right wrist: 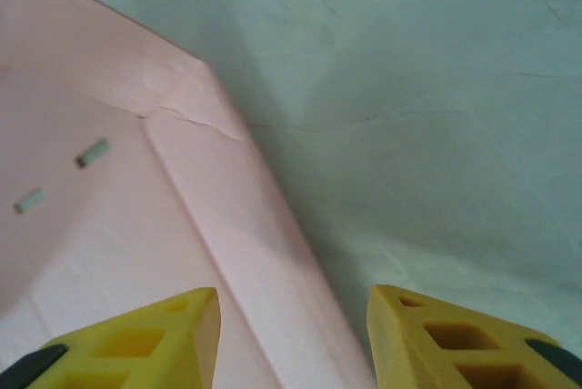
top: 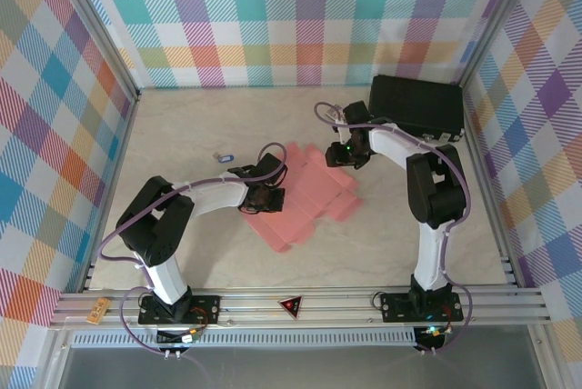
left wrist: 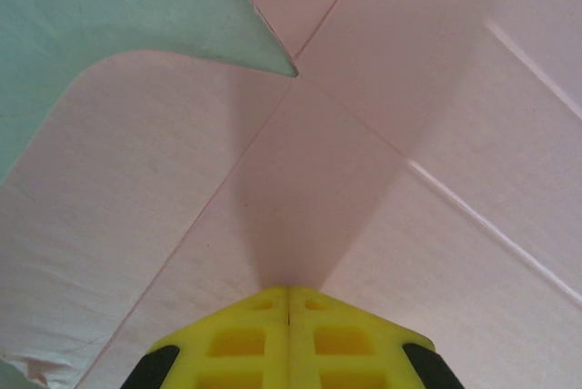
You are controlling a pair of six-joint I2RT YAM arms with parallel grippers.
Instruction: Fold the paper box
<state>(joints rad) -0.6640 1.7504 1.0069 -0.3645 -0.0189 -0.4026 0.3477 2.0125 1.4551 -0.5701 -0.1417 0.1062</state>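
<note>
My left claw (top: 265, 194) was pinched fully together with nothing between the fingers. From its wrist camera the tips looked to be pressing on the left part of the paper box (top: 314, 187), which lay as a flat, unfolded sheet in the middle of the table (top: 182, 125).

Moving right, my right claw (right wrist: 291, 307) had its fingers apart, straddling the creased strip along the sheet's far right edge, with the black case (top: 416, 105) close behind it.

My worry: with nothing gripped there, that strip could just flop back flat. If my left press slipped, the whole sheet would probably skate around. A bite off the crease could also worsen the wrinkle near that corner.
</note>
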